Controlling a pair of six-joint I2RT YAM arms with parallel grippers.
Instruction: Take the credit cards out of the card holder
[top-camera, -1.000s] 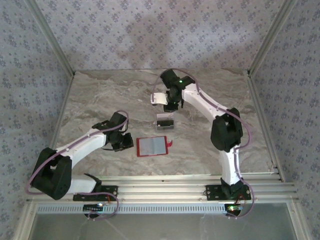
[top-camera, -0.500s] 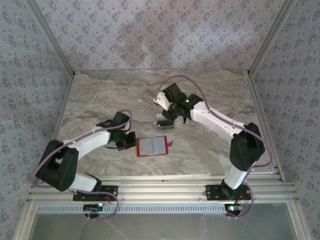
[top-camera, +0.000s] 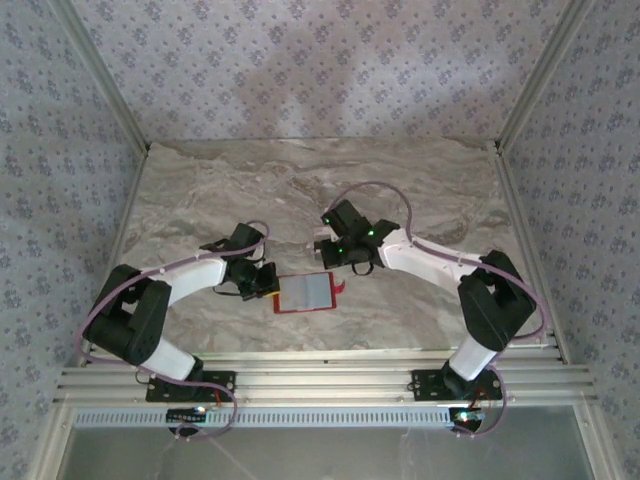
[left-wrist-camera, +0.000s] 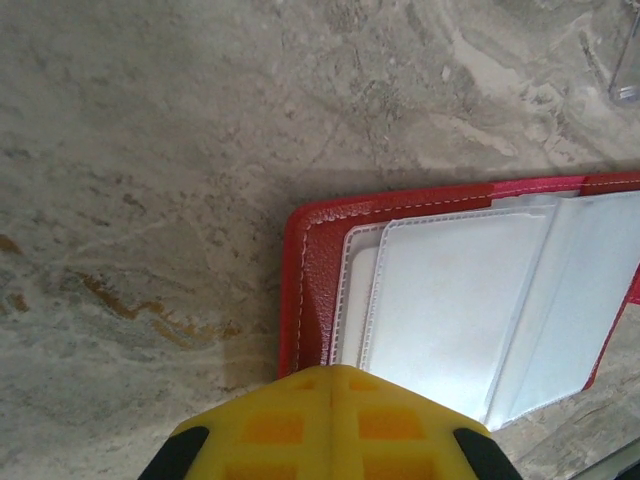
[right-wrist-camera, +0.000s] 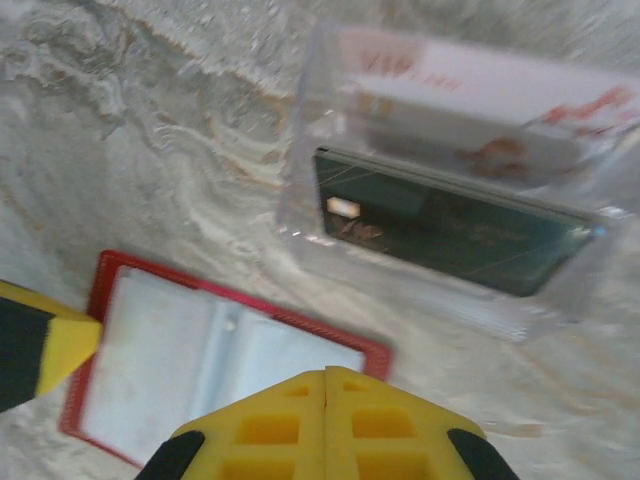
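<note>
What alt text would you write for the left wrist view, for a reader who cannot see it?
An open red card holder lies flat on a marbled grey table, its pale clear pockets facing up. The left gripper, yellow-tipped and shut, points at the holder's near edge from the bottom of the picture.

Soft even light; right wrist view blurred, perhaps motion

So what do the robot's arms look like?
The left arm and right arm are white tubes with black joints and thin purple cables looping along. Green lights glow on the right one. The left hand and right hand have yellow tips with black corners.
</note>
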